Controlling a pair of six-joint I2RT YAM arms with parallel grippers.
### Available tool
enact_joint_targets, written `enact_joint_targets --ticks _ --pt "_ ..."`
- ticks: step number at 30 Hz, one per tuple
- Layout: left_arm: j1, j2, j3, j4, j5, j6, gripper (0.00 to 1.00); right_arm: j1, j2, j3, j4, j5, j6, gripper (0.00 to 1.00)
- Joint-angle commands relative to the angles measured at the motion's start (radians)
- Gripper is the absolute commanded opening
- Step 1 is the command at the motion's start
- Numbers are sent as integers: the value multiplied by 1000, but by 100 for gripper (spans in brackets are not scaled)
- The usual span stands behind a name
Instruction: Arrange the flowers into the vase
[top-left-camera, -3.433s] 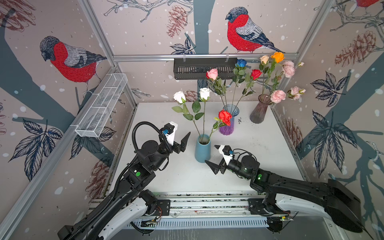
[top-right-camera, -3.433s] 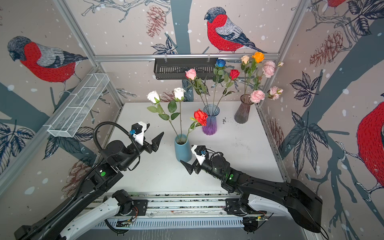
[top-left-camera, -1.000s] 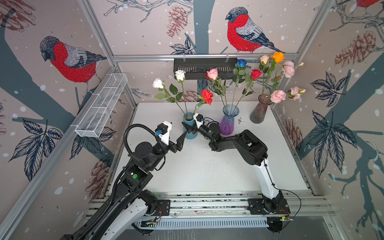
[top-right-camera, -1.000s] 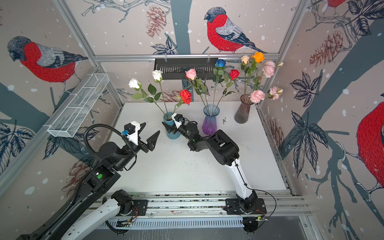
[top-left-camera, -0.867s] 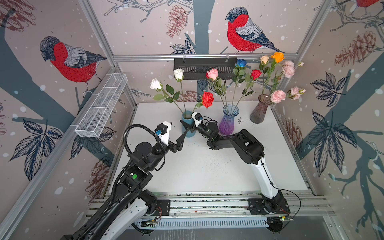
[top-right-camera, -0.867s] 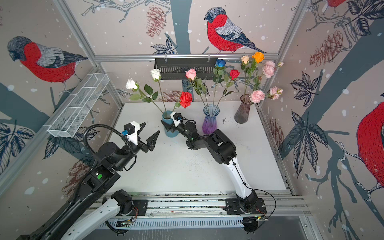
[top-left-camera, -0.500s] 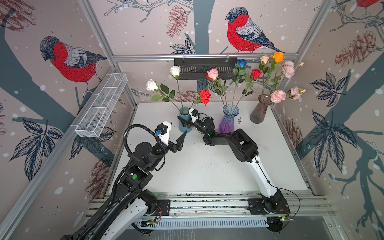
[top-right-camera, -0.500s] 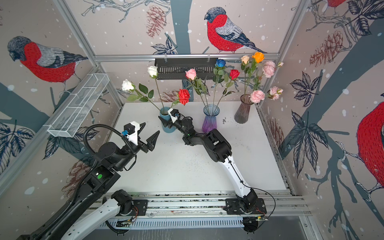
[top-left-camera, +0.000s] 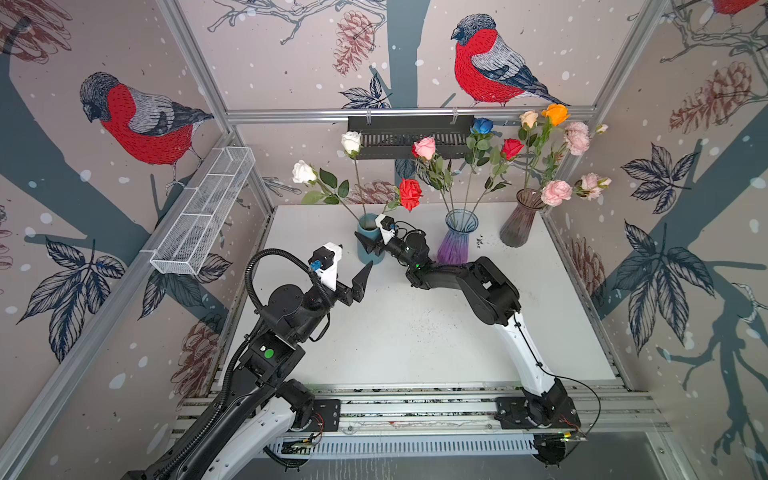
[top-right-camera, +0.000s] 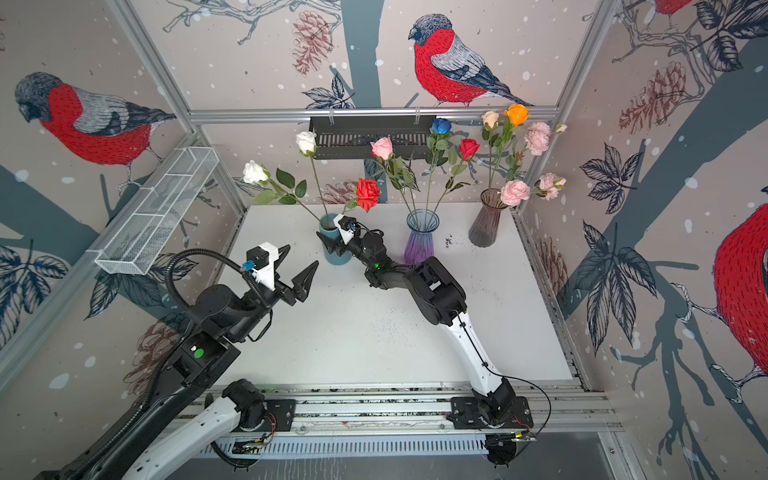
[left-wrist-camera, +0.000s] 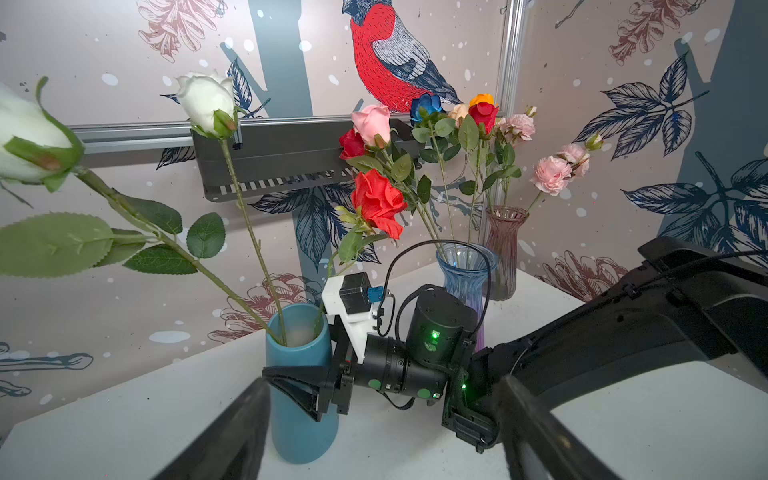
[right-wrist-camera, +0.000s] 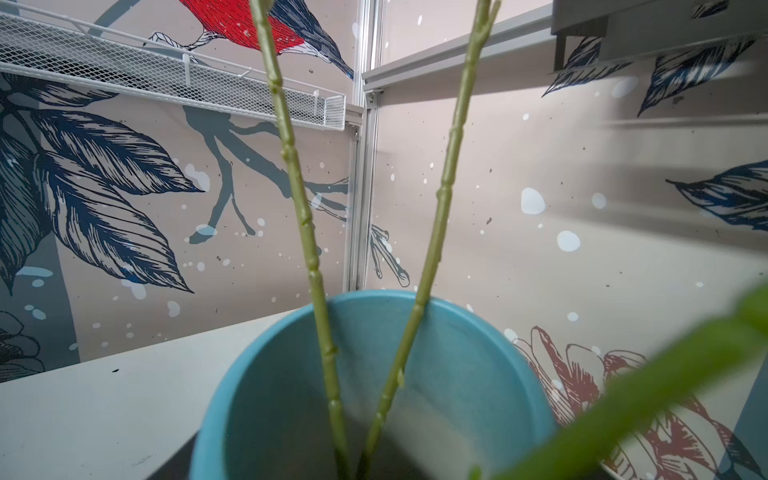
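As I read it, the arranging is all but finished: none of the flowers (top-left-camera: 424, 146) lie loose on the desk (top-left-camera: 415, 332). Two white roses (top-left-camera: 304, 172) and a red rose (top-left-camera: 410, 193) stand in the blue vase (top-left-camera: 370, 259), far back and left of the middle. Pink, blue and red heads fill the purple vase (top-left-camera: 457, 243) beside it, and cream, orange and ruffled pink ones fill the smoky vase (top-left-camera: 517, 224) at the far right. My right tool (top-left-camera: 369, 244) has its jaws spread wide around the blue vase, one on either side against its wall, so I take it to be holding the vase. My left tool (top-right-camera: 301, 256) hangs wide and empty just near-left of it. What I judge is left: release that vase in line with the others and pull both arms clear.
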Motion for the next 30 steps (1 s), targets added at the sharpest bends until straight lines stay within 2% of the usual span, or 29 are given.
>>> enact_joint_targets --ticks 1,11,24,28,30 --pt "3 -5 10 28 3 8 85 -1 -28 20 4 -8 -6 29" --pt "4 -17 7 32 2 7 85 5 -77 33 -79 -3 -26 29" --pt "10 -20 7 35 13 1 85 -2 -128 -62 -36 13 18 29" --pt "14 -17 7 36 19 0 85 -5 -131 -76 -40 20 35 36" --pt "17 -13 8 36 24 -3 85 -10 -130 -73 -53 34 55 43"
